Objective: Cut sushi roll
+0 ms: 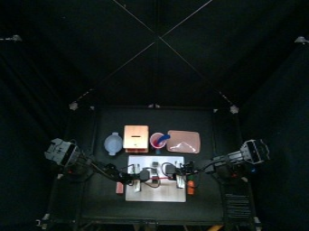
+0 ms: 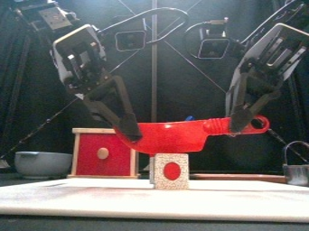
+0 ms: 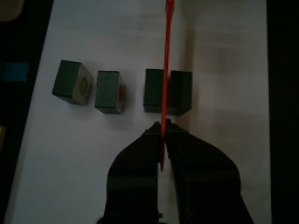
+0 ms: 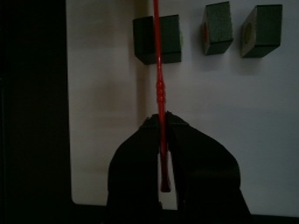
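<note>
Over the white cutting board, both arms hold one red knife between them: the left gripper has its jaws clamped on the thin blade end, and the right gripper has its jaws pinched tight on the handle end, so the knife hangs level above the board in the front view. The sushi roll lies on the board as a row of short dark green pieces; from the left wrist I can count four, two of them standing touching each other right under the blade and two more apart to one side. From the front, one pale piece with a red centre stands upright just below the knife. Behind the board sit a wooden box, a grey bowl and a pinkish tray.
</note>
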